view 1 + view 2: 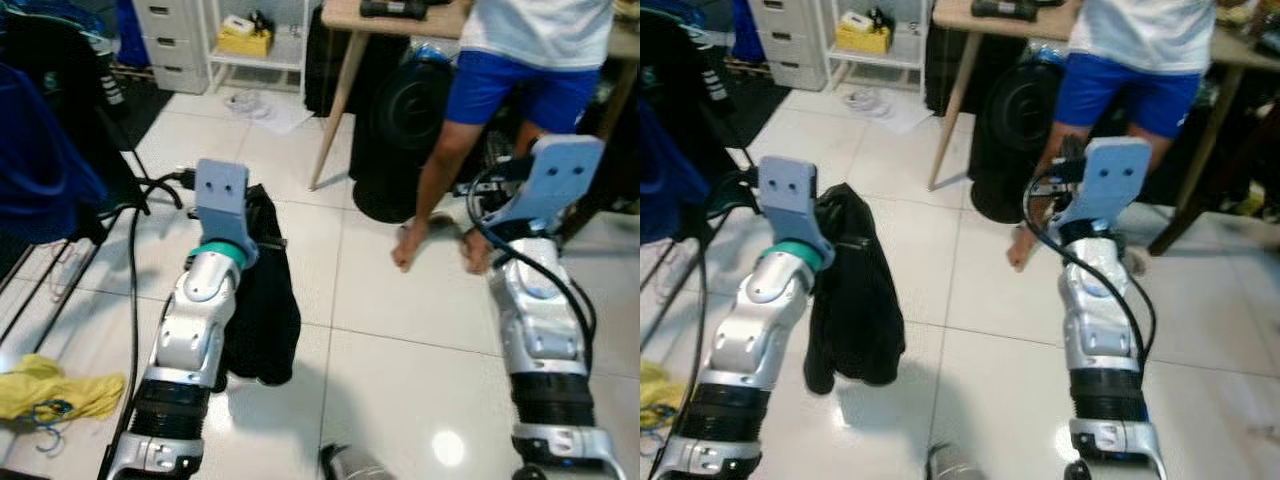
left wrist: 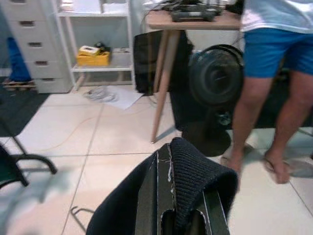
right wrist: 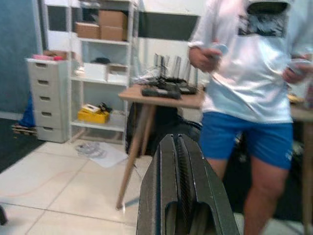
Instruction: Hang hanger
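Your left end effector (image 2: 181,215): raised forward, fingers clamped on black garment (image 1: 262,300). Your right end effector (image 3: 180,196): raised, fingers pressed together, empty; person (image 1: 520,60) at 1 o'clock.

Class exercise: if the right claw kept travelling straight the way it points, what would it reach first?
Probably the person in blue shorts standing at the wooden table. The right claw, shut and empty, aims at them; depth is uncertain.

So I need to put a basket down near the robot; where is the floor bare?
Bare tile lies between the black garment and the person's feet. The left is crowded by a yellow cloth and rack legs.
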Available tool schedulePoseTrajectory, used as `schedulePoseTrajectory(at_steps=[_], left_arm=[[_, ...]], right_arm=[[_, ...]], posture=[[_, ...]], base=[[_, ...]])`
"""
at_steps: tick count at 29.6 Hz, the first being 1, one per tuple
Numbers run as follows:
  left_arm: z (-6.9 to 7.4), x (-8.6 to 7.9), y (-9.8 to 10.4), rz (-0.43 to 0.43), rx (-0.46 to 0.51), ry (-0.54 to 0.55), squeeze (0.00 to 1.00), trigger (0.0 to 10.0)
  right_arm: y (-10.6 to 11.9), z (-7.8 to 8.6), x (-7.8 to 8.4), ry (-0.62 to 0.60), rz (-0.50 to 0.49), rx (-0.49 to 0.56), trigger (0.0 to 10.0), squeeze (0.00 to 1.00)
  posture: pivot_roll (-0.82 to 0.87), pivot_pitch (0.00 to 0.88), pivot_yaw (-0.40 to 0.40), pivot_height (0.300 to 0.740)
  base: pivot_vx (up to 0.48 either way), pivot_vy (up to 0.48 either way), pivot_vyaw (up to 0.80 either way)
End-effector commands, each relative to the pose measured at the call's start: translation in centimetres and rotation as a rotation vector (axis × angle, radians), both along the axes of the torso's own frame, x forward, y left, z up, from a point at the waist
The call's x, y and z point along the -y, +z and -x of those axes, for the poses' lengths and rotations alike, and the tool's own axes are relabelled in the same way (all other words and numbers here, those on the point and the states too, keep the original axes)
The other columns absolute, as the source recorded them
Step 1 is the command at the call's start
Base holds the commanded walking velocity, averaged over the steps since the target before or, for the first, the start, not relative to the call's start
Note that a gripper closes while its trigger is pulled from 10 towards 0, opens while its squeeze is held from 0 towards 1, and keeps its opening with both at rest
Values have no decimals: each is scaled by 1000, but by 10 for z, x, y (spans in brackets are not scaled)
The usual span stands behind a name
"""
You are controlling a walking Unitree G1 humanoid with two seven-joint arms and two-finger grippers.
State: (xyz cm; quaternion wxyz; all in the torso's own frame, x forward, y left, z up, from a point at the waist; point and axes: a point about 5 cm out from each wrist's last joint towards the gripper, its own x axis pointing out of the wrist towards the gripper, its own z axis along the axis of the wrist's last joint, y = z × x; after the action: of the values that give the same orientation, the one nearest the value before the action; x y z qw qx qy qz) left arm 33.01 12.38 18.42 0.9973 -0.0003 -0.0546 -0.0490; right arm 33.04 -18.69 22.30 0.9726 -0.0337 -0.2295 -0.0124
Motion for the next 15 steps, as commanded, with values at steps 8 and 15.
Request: schedulePoseTrajectory(at_steps=[8,15], left_arm=[[0,3,5,-9,18,-9,0,10000],[0,2,5,-13,13,-1,0,10000]], right_arm=[[-1,1,2,-8,-5,-5,10000,0],[-1,1,2,-6,-6,-6,10000,0]], posture=[[-94,24,60,740],[-91,25,59,740]], base=[[0,0,-788],[0,0,-785]])
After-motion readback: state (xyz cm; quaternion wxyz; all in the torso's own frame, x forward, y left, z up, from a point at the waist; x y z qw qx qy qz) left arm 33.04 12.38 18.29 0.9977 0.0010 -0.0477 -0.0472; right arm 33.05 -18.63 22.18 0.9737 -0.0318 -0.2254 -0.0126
